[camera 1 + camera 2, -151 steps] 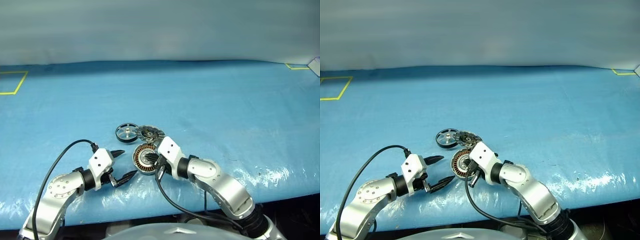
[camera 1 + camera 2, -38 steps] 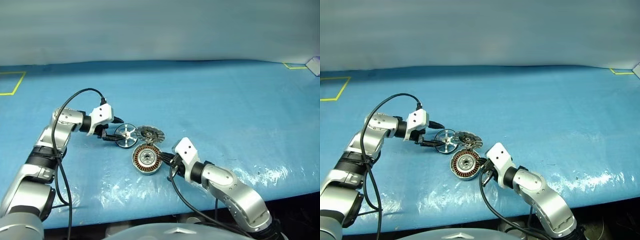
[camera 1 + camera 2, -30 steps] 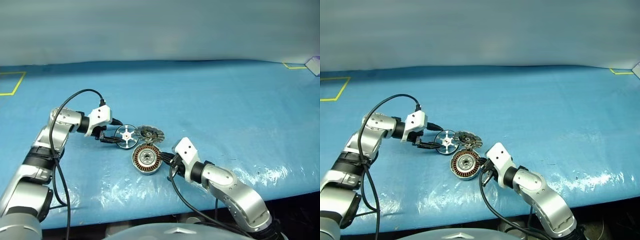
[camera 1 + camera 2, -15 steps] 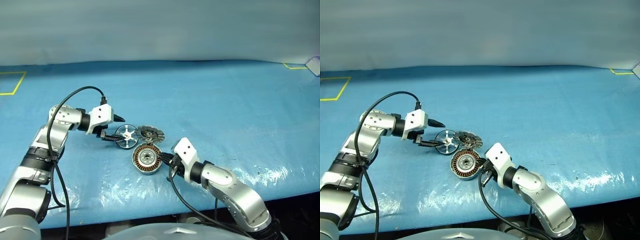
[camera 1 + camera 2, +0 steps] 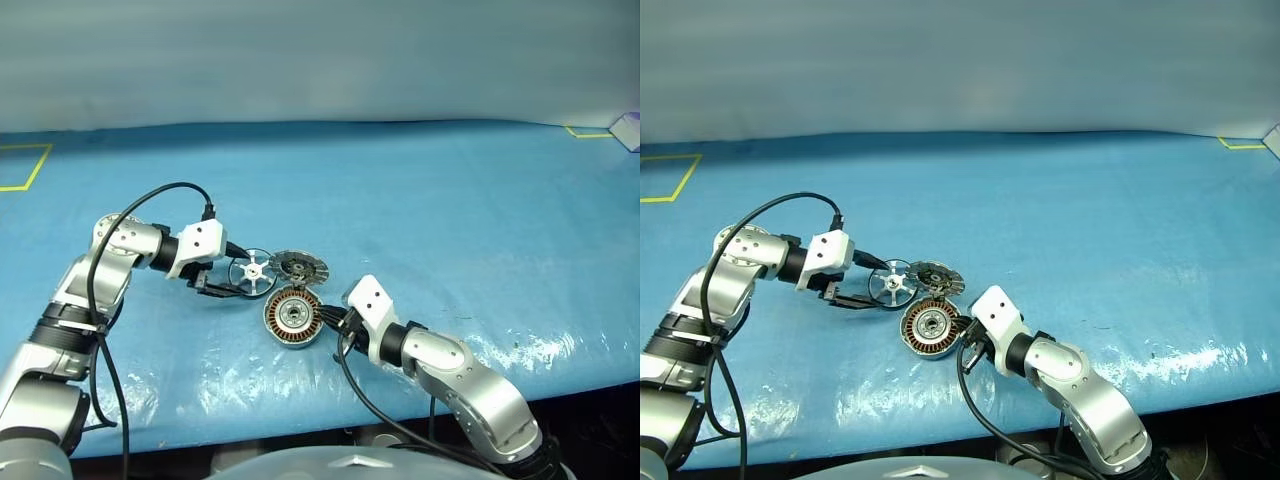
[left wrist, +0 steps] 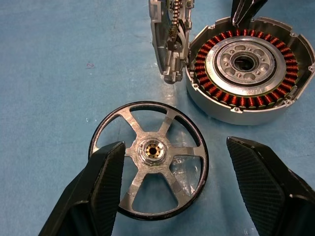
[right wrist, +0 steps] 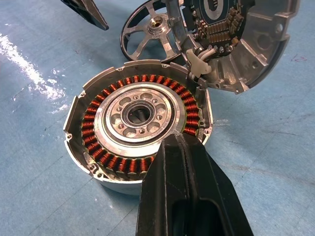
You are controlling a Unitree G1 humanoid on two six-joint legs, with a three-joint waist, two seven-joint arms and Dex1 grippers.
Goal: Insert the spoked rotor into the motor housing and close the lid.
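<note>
Black-rimmed wheel (image 5: 251,272) sits mid-frame on blue sheet (image 5: 450,220), left of lid (image 5: 299,267), above copper motor (image 5: 293,318). My left gripper (image 6: 189,189) spread wide around wheel, not pinching. Right gripper (image 5: 331,319) shut, resting at motor edge. Step: grabbing wheel. Next: squeeze rim, lift, set over motor centre.

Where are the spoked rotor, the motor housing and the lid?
spoked rotor (image 6: 151,151), left wrist view, on its silver hub.
motor housing (image 7: 140,114), right wrist view, on its silver centre.
lid (image 7: 256,54), right wrist view, on its grey inner face, tilted against the housing.
</note>
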